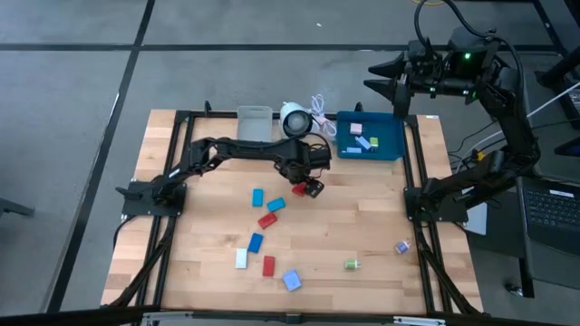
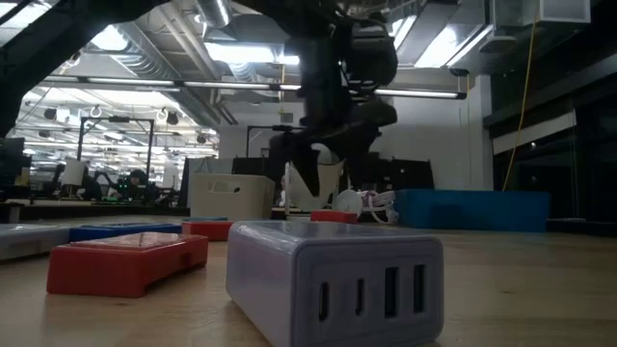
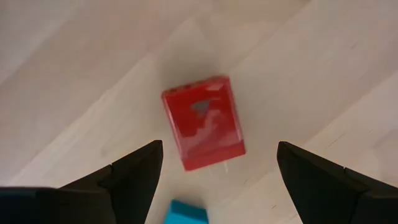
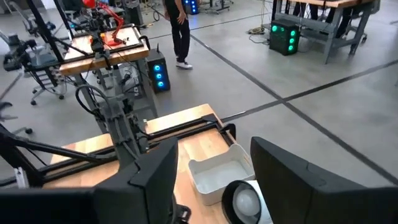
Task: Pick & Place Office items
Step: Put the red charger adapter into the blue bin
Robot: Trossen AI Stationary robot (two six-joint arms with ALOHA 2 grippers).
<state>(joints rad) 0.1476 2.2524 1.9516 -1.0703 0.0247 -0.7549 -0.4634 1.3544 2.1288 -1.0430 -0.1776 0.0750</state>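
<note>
A small red block (image 3: 202,121) lies flat on the wooden table, near its middle (image 1: 314,189). My left gripper (image 3: 217,148) hangs open just above it, pointing down, one finger on either side and clear of it (image 1: 310,179) (image 2: 323,169). Other office items lie toward the near edge: blue (image 1: 258,196), light-blue (image 1: 275,206), red (image 1: 266,220) and white (image 1: 241,259) blocks, a green bit (image 1: 352,264) and a purple bit (image 1: 402,246). My right gripper (image 1: 388,77) is open and raised beyond the table's far right corner (image 4: 214,152).
A blue tray (image 1: 394,122) holding a few pieces sits at the far right. A grey bin (image 1: 255,124) and a white round object (image 1: 294,118) with a cord stand at the far edge. A pale block (image 2: 333,280) lies close to the low camera. People stand in the room beyond.
</note>
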